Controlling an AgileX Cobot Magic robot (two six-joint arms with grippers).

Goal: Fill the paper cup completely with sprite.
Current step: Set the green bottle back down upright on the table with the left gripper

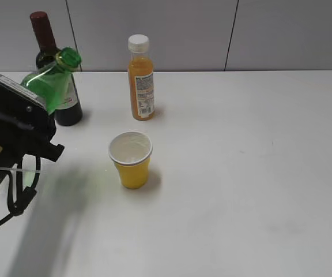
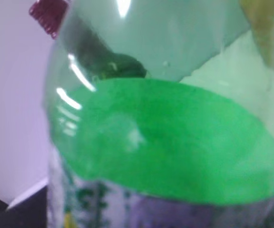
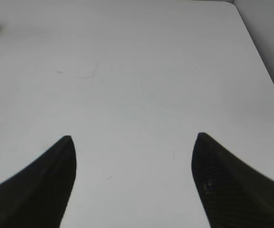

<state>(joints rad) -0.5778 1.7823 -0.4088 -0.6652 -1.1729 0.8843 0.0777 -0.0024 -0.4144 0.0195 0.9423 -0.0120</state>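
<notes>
Seemingly, the pouring is already done. The sprite bottle [image 1: 53,81] is held by the left gripper [image 1: 25,109] at the left of the exterior view, lifted and tilted so that its open neck points up and to the right; no cap is seen on it. The jaws are hidden behind the arm's housing, but in the left wrist view the green bottle [image 2: 165,142] fills the frame, with liquid slanting inside it, so a fairly wide grip around the body is judged.

The paper cup [image 1: 131,159] is stood upright on the white table [image 1: 241,173], near the middle, well to the right of and below the bottle's mouth. Its white inside looks empty, though clear sprite in it cannot be ruled out. Behind the green bottle a dark wine bottle [image 1: 51,52] is seen, and an orange juice bottle [image 1: 140,78] is stood behind the cup, apart from it.

The right gripper [image 3: 132,180] is held wide open over bare table, with nothing between its fingers.

What is left, by judgement: the bottle is to be set upright on the table at the left and let go.
</notes>
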